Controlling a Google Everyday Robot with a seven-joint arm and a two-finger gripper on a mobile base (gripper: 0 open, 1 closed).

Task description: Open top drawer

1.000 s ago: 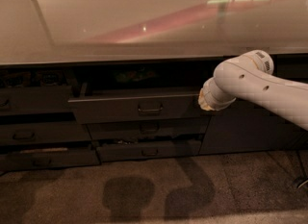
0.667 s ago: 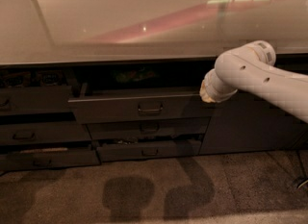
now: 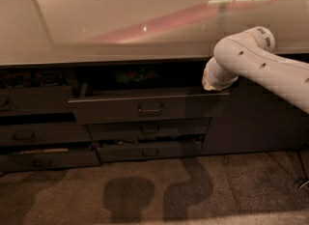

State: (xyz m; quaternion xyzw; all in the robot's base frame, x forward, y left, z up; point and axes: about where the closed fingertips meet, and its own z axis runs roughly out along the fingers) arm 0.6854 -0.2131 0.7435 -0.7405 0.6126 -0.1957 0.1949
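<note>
In the camera view, the wide dark grey-brown top drawer (image 3: 116,109) stands partly out of the cabinet, just under the edge of the pale glossy table (image 3: 120,26). Its small dark bail handle (image 3: 150,108) is in the middle of the front. The white round-shelled robot arm (image 3: 260,64) comes in from the right. Its gripper (image 3: 210,81) is at the upper right corner of this drawer front, mostly hidden, and I cannot tell if it is open or closed. Two slimmer drawer fronts (image 3: 149,129) lie below, above the brown carpet floor (image 3: 145,195).
</note>
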